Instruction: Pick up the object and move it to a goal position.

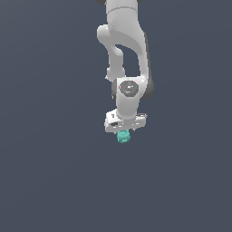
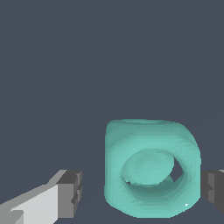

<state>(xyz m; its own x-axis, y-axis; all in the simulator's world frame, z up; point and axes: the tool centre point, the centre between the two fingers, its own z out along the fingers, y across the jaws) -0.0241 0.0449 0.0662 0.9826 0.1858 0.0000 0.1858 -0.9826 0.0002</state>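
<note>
The object (image 2: pixel 151 170) is a teal-green, rounded, blocky piece with a round hollow in its face. In the wrist view it sits between my two dark fingertip pads. One pad (image 2: pixel 70 192) stands clearly apart from it. The other pad (image 2: pixel 214 190) is right at its edge. In the exterior view the object (image 1: pixel 123 136) shows just under the white gripper (image 1: pixel 124 128), which points straight down over it. The gripper (image 2: pixel 142 191) is open around the object and not closed on it. I cannot tell whether the object rests on the surface.
A plain dark grey-blue surface (image 1: pixel 54 172) fills both views. The white arm (image 1: pixel 124 41) comes down from the top of the exterior view. No other objects or goal mark show.
</note>
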